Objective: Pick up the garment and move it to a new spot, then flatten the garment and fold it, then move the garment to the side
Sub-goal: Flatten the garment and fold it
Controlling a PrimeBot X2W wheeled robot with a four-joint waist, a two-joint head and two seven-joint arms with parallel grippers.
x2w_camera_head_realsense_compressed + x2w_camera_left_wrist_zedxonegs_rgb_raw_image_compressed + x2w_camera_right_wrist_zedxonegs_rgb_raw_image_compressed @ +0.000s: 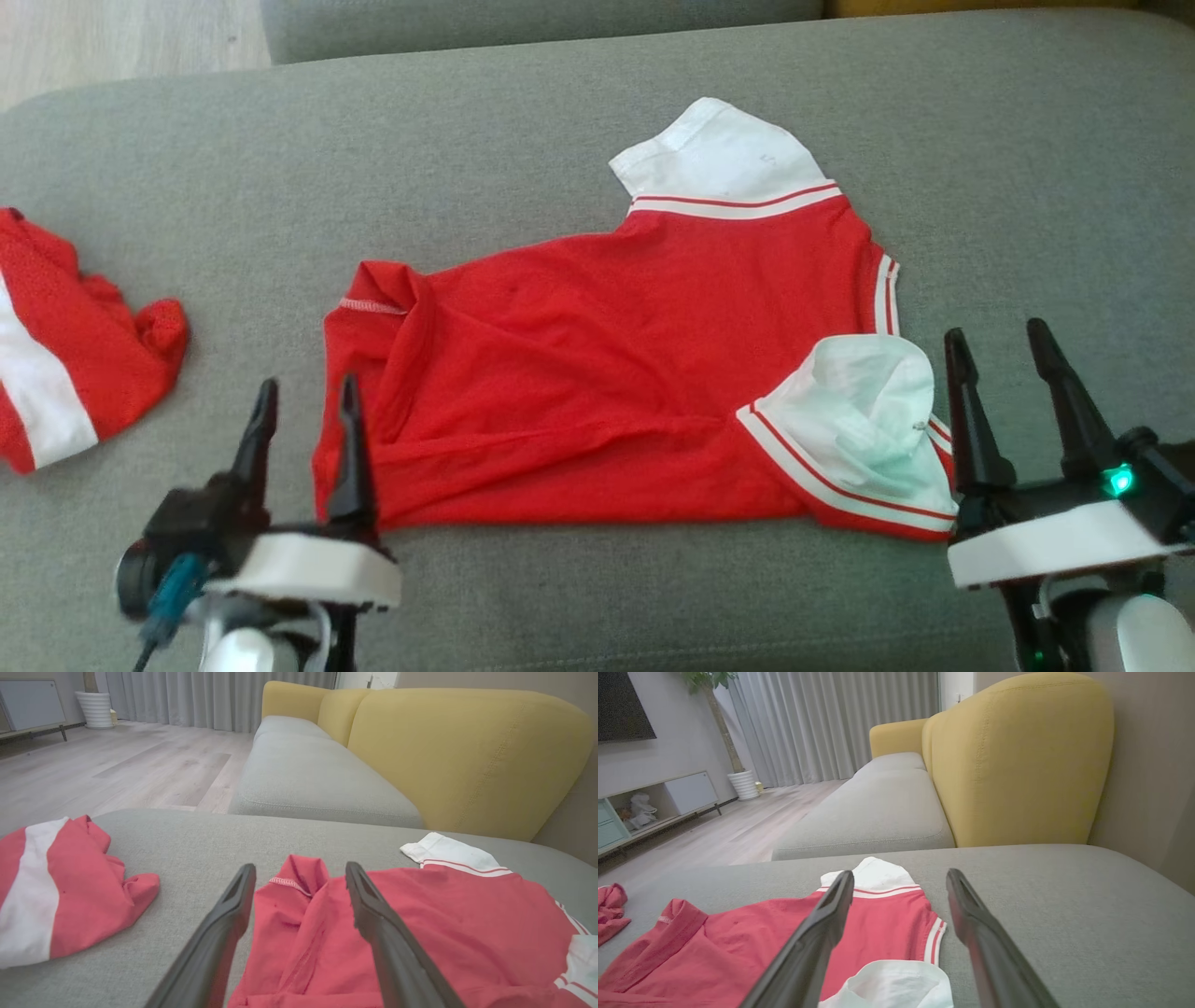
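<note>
A red garment [607, 373] with white sleeves and red-and-white stripe trim lies spread on the grey sofa cushion [560, 140], its left hem folded over. It also appears in the left wrist view [420, 933] and the right wrist view [738, 942]. My left gripper [306, 397] stands open at the garment's near left corner, one finger over the cloth edge, holding nothing [299, 872]. At the near right corner, beside the crumpled white sleeve [859, 420], my right gripper [1004, 341] is open and empty [900, 879].
A second red-and-white garment [65, 345] lies bunched at the cushion's left edge. Another grey seat [303, 774] and yellow backrests [467, 756] lie beyond. Wooden floor [117, 765] is to the far left.
</note>
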